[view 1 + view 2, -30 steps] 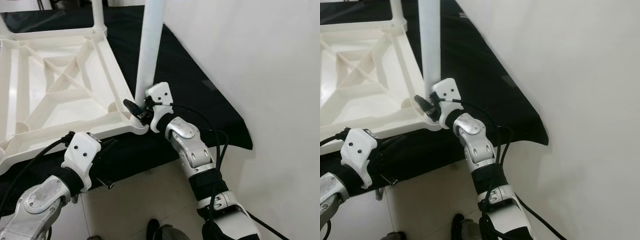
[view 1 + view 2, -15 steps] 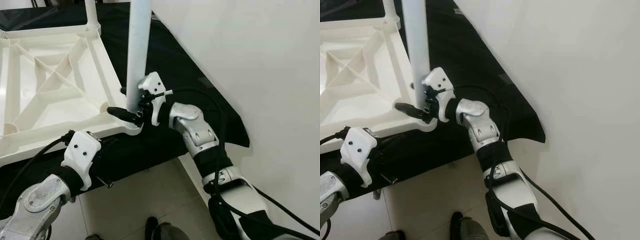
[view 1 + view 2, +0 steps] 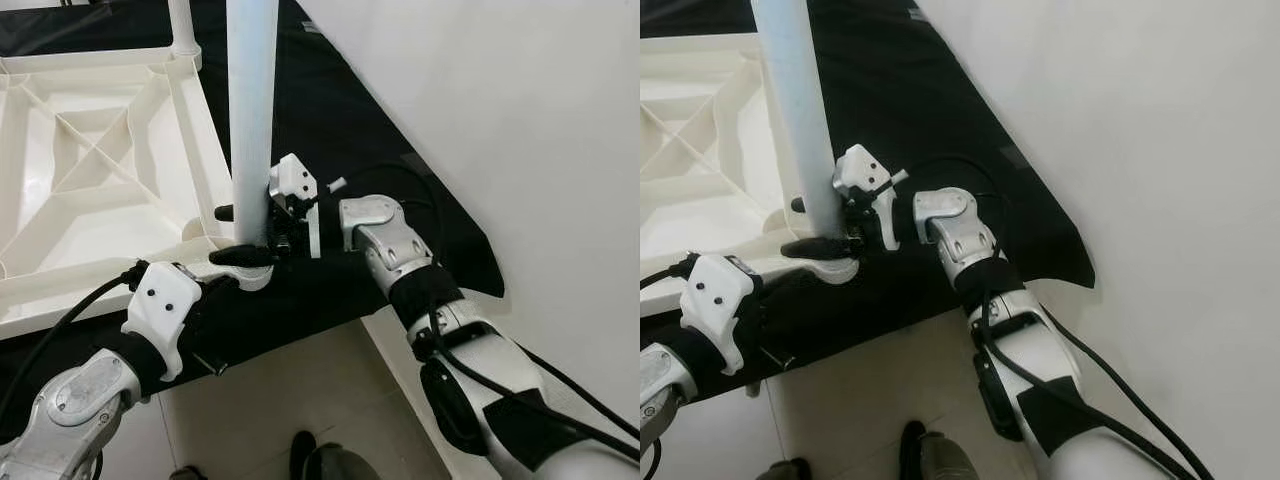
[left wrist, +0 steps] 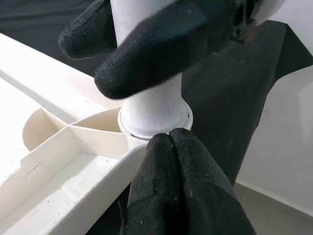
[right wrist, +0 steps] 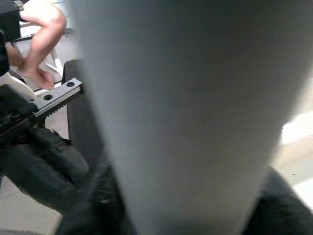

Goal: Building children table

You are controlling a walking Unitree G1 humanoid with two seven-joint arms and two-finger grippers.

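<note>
Holding the white leg [image 3: 250,110] near frame center, our right hand [image 3: 240,235] squeezes it; our left hand [image 4: 171,161] stays pressed together.

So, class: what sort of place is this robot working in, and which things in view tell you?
Probably an indoor room at home: a pale tiled floor, a plain white wall, and an upturned white plastic table lying on a black cloth.

One white tabletop [image 3: 90,190], two table legs [image 3: 250,110], one black cloth [image 3: 350,130], two grippers [image 3: 240,235]
</note>
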